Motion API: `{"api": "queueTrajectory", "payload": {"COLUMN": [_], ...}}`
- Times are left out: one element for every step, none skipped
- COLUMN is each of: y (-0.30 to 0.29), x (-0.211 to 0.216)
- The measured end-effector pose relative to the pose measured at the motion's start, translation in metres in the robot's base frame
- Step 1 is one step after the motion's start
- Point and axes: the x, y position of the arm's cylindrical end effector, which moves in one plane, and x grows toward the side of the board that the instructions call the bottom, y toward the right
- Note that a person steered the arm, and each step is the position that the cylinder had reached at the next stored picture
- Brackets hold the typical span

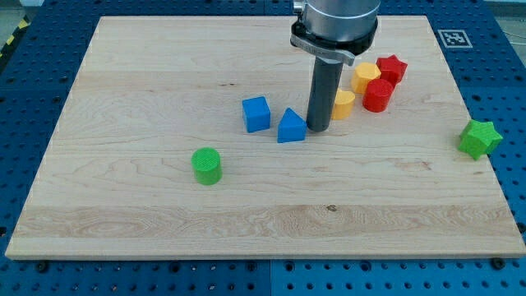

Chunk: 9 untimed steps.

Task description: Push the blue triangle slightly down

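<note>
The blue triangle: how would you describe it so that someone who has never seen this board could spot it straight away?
Start at the dark rod coming down onto the wooden board a little above its middle. My tip sits just to the view's right of the blue triangle. A blue cube stands just to its left; the triangle is the one with a three-cornered top, while the cube's top is square.

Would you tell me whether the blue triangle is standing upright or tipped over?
Neither: the blue triangle lies flat on a triangular face, apex pointing to the board's far edge.
</note>
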Motion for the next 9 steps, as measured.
{"api": "queueTrajectory", "payload": {"y": [0.0, 0.004, 0.037, 0.053, 0.048, 0.024, -0.004, -0.029, -0.051], "x": [-0.028, -0.062, -0.064, -0.057, -0.054, -0.054, -0.054, -0.056, -0.056]}}
